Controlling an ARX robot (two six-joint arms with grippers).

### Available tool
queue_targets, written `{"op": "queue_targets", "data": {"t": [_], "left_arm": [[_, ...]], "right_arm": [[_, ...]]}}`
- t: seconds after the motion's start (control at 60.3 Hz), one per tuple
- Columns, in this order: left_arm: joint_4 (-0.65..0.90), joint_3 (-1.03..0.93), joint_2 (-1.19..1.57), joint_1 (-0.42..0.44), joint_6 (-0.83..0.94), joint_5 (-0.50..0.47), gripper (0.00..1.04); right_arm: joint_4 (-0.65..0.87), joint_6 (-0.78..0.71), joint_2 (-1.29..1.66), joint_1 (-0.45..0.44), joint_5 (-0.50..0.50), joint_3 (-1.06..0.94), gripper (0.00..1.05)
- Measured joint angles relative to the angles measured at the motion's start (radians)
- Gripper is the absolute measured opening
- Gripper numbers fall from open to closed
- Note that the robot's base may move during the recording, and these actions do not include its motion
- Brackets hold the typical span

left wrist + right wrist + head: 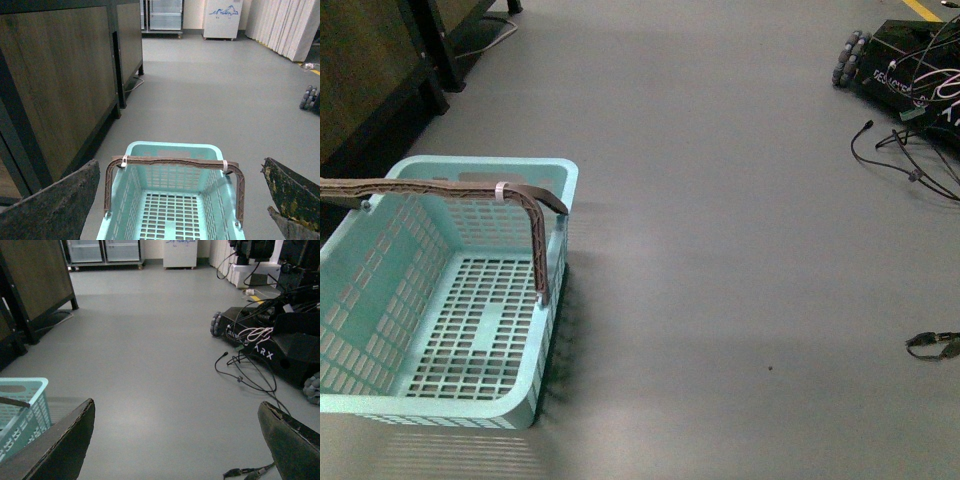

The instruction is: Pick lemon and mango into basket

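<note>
The light turquoise basket stands on the grey floor at the left of the front view, with nothing in it and one brown handle raised across it. In the left wrist view my left gripper hangs open above the basket, its dark fingers spread wider than the basket. My right gripper is open over bare floor, with a corner of the basket off to one side. The lemon and the mango are out of view. Neither gripper shows in the front view.
A dark wooden cabinet on black legs stands close beside the basket, at the left of the front view. A black wheeled robot base with loose cables sits at the right. A small clip cable lies on the floor.
</note>
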Motion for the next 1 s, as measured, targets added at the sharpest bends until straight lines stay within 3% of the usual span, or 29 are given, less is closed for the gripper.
{"op": "queue_targets", "data": {"t": [0.05, 0.149, 0.232, 0.332, 0.382, 0.498, 0.63, 0.78, 0.879, 0.995], "left_arm": [[-0.006, 0.002, 0.003, -0.003, -0.008, -0.013, 0.98], [-0.318, 0.129, 0.184, -0.046, -0.252, -0.286, 0.98], [-0.413, 0.182, 0.246, -0.009, -0.455, -0.285, 0.98], [-0.426, 0.208, 0.256, 0.008, -0.544, -0.244, 0.98], [-0.391, 0.207, 0.287, 0.018, -0.568, -0.222, 0.98], [-0.146, 0.193, 0.507, 0.058, -0.636, -0.138, 0.98], [0.204, 0.217, 0.941, 0.08, -0.77, -0.023, 0.98], [0.45, 0.348, 1.363, 0.052, -0.915, 0.071, 0.98], [0.508, 0.417, 1.525, 0.033, -1.0, 0.077, 0.98], [0.399, 0.457, 1.546, 0.005, -1.006, -0.019, 0.98]], "right_arm": [[0.0, 0.0, 0.0, 0.0, 0.0, 0.0, 0.96], [0.0, 0.0, 0.0, 0.0, 0.0, 0.0, 0.96], [0.0, 0.0, 0.0, 0.0, 0.0, 0.0, 0.96], [0.0, 0.0, 0.0, 0.0, 0.0, 0.0, 0.96], [0.0, 0.0, 0.0, 0.0, 0.0, 0.0, 0.96], [0.0, 0.0, 0.0, 0.0, 0.0, 0.0, 0.96], [0.0, 0.0, 0.0, 0.0, 0.0, 0.0, 0.96], [0.0, 0.0, 0.0, 0.0, 0.0, 0.0, 0.96], [0.0, 0.0, 0.0, 0.0, 0.0, 0.0, 0.96], [0.0, 0.0, 0.0, 0.0, 0.0, 0.0, 0.96]]}}
